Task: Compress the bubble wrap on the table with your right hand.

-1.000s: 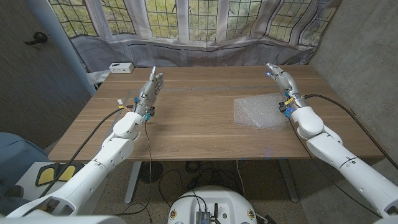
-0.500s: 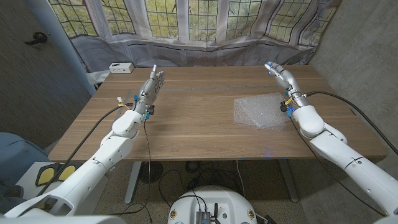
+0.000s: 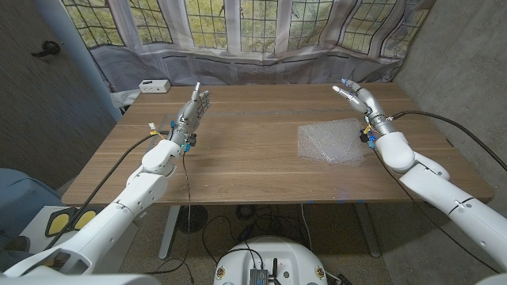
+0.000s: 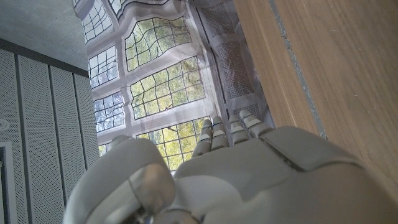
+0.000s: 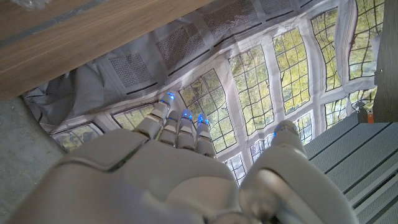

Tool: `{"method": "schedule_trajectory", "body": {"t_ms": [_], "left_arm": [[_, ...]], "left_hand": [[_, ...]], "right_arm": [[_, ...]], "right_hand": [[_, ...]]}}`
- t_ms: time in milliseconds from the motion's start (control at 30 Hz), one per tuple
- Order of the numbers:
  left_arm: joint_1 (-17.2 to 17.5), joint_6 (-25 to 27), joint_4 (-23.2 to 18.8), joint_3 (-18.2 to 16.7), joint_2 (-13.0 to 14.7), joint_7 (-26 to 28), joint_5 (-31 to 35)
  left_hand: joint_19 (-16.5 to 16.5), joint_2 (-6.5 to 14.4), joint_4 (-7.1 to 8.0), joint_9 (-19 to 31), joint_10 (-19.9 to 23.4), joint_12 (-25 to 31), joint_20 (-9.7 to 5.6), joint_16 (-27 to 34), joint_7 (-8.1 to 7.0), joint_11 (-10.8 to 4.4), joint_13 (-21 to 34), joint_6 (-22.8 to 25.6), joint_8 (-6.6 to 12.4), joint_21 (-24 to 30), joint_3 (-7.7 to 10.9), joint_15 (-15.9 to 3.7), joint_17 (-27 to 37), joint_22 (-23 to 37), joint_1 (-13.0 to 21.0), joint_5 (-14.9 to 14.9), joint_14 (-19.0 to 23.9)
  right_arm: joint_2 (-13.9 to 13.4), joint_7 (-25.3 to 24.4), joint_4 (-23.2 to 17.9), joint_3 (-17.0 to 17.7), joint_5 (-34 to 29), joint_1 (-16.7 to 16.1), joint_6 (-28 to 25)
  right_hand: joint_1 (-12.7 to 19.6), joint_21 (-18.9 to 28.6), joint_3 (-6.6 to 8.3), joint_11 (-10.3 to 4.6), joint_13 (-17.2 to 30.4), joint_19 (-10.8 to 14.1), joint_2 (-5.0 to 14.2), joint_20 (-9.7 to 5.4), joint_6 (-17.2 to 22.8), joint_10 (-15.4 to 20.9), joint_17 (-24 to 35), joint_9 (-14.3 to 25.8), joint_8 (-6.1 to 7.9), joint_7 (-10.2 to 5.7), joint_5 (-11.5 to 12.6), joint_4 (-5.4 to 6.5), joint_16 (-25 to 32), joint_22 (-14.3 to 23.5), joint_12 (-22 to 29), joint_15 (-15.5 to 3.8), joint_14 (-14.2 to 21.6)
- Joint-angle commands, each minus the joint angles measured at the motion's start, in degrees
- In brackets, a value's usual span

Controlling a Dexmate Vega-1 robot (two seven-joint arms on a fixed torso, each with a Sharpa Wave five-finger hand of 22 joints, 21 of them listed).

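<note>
Bubble wrap (image 3: 330, 142): on surface (image 3: 245, 158), right half, toward the right edge | Right robot hand (image 3: 358, 98): behind the bubble wrap, raised, apart from it | Left robot hand (image 3: 194, 111): over the surface's left half, well apart from the bubble wrap | Small box (image 3: 154, 86): at the far left corner, on the surface

From my right wrist view only a corner of the bubble wrap (image 5: 25, 4) shows, cut off at the edge beyond my fingers (image 5: 180, 127).
</note>
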Motion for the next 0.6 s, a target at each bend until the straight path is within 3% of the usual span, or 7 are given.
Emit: {"method": "schedule_trajectory", "body": {"t_ms": [33,167,600], "left_arm": [[0.82,0.74,-1.67,-0.22,0.66,0.8,0.21],[1.06,1.14,-2.25,-0.26,0.93,1.29,0.49],[1.57,1.01,-2.67,-0.27,0.63,1.87,0.57]], "left_hand": [[-0.36,0.37,-0.04,0.3,0.18,0.04,0.0,-0.07,0.22,0.06,0.17,0.76,0.02,-0.21,0.14,0.24,0.17,0.23,0.2,-0.1,0.17],[-0.38,0.37,-0.03,0.3,0.36,0.07,0.02,-0.09,0.5,0.19,0.17,1.0,0.06,-0.22,0.18,0.29,0.17,0.24,0.23,-0.15,0.2],[-0.41,0.39,0.0,0.3,0.44,0.03,0.08,-0.07,0.31,0.07,0.18,1.11,0.01,-0.24,0.24,0.34,0.18,0.24,0.28,-0.24,0.35]], "right_arm": [[-2.72,0.18,-4.09,-0.52,-3.47,-0.42,-7.77],[-3.74,-0.69,-5.97,-1.35,-6.73,-0.24,-11.5],[-4.84,-1.1,-6.79,-3.89,-11.65,0.99,-14.92]], "right_hand": [[0.97,-0.22,0.3,0.13,0.18,-0.16,-0.15,0.02,-0.08,0.2,-0.03,0.25,0.07,-0.27,-0.19,-0.19,0.05,0.19,-0.14,0.02,0.09],[1.31,-0.43,0.43,-0.26,0.17,-0.57,-0.13,0.03,0.04,-0.07,-0.06,0.25,0.12,-0.96,-0.25,-0.28,-0.15,0.2,-0.3,0.03,-0.23],[2.02,-1.09,0.65,-1.11,0.19,-2.35,-0.16,0.84,-0.72,-1.13,-0.11,0.28,-0.15,-1.99,-0.44,-0.41,-0.62,0.23,-0.77,0.23,-1.18]]}}
